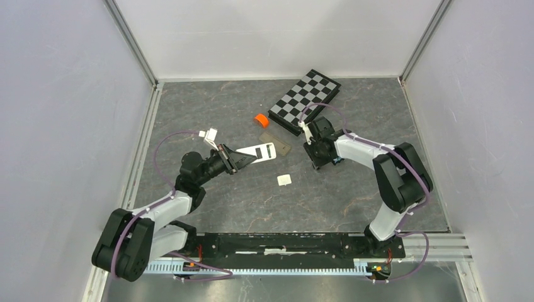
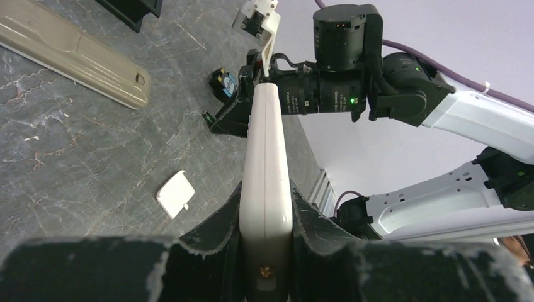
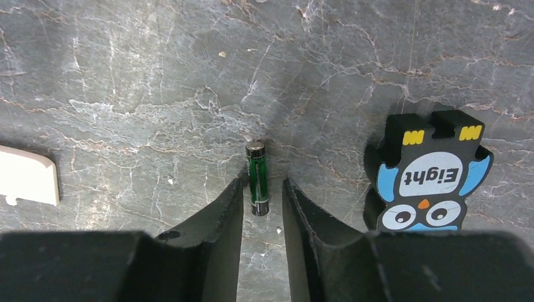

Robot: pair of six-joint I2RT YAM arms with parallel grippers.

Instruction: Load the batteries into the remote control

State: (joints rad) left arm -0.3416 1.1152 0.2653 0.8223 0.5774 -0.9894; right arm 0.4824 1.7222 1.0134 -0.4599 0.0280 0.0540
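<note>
My left gripper (image 2: 266,189) is shut on the near end of a white remote (image 2: 267,138) and holds it off the table, pointing toward the right arm; in the top view the remote (image 1: 259,151) shows its open slot. A slim green battery (image 3: 257,178) lies on the table between my right gripper's fingertips. My right gripper (image 3: 262,189) is low over it, its jaws narrowly open with small gaps on both sides. In the top view my right gripper (image 1: 317,158) is right of the remote. No other battery shows.
A white battery cover (image 1: 284,180) lies on the table between the arms and shows in the left wrist view (image 2: 176,194). A beige remote (image 2: 75,53), an orange roll (image 1: 261,119) and a chessboard (image 1: 305,100) lie behind. A blue-and-black penguin gadget (image 3: 428,176) lies just right of my right gripper.
</note>
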